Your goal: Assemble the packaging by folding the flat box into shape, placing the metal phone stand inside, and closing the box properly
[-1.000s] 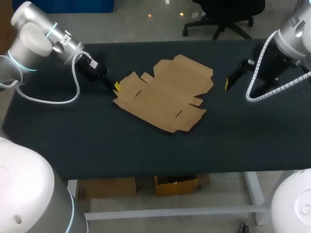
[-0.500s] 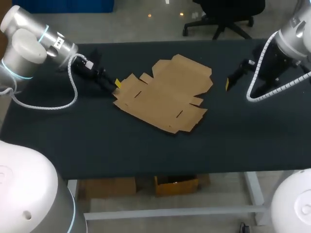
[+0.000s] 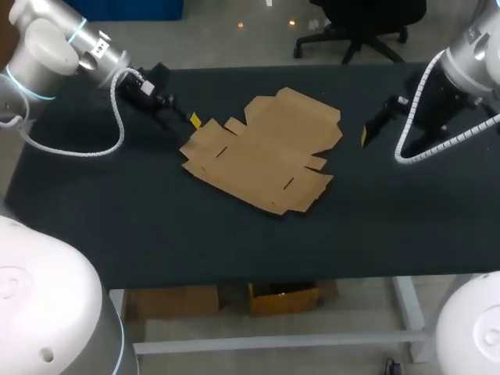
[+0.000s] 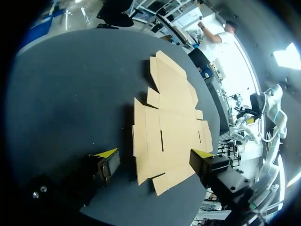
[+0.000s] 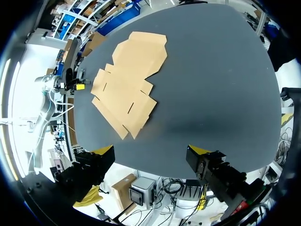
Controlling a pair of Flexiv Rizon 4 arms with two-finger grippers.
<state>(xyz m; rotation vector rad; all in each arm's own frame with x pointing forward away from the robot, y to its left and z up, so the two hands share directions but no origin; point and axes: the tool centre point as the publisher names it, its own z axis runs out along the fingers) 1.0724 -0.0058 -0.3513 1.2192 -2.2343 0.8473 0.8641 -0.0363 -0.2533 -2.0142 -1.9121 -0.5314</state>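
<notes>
The flat brown cardboard box [image 3: 262, 148] lies unfolded on the black table [image 3: 141, 226], a little back of centre. My left gripper [image 3: 190, 121] hovers just off the box's left corner, open and empty. In the left wrist view its fingers [image 4: 154, 153] stand wide apart over the near edge of the cardboard [image 4: 171, 127] without touching it. My right gripper [image 3: 366, 133] hangs open to the right of the box, clear of it. In the right wrist view its fingers [image 5: 150, 150] are spread, with the cardboard [image 5: 127, 80] well ahead. No phone stand shows in any view.
Bare black tabletop surrounds the box, with wide room along the front edge [image 3: 258, 273]. The left gripper [image 5: 77, 86] also appears in the right wrist view, beyond the cardboard's far corner.
My left gripper has gone from shut to open and risen a little at the box's left corner. The right arm has not moved.
</notes>
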